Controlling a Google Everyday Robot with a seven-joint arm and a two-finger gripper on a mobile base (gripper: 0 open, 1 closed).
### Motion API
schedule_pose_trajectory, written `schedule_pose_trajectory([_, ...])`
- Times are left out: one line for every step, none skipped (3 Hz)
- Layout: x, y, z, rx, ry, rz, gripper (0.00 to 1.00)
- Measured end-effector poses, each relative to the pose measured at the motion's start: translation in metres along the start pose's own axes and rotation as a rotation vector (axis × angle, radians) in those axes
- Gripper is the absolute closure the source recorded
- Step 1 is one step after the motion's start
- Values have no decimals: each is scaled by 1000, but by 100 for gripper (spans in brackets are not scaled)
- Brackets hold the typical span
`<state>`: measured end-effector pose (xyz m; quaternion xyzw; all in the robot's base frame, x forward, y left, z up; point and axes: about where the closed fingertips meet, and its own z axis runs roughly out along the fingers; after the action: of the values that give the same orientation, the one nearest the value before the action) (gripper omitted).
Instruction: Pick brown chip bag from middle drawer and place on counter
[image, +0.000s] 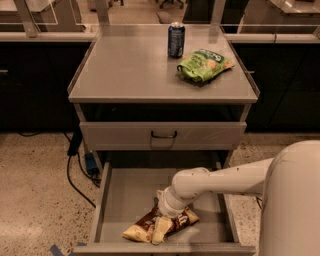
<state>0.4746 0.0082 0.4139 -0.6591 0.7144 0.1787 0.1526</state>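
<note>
Camera view. Gripper (162, 225): low inside the open middle drawer (129, 195), down on the brown chip bag (141, 229); it is open, not clamped. Bag lies directly beneath it. Counter (125, 70), well above: green chip bag (202, 64), can (176, 40).

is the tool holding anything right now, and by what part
No, it is open and holds nothing. The tool is down in the middle drawer, on the middle of the brown chip bag, which lies on the drawer floor; a grip does not show.
</note>
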Motion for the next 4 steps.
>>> schedule_pose_trajectory([-3,-13,2,-1,18,-25,0])
schedule_pose_trajectory([-5,-25,4,-5,30,-41,0])
schedule_pose_trajectory([4,-24,9,-14,83,-64,0])
schedule_pose_trajectory([15,-13,19,-42,69,-47,0])
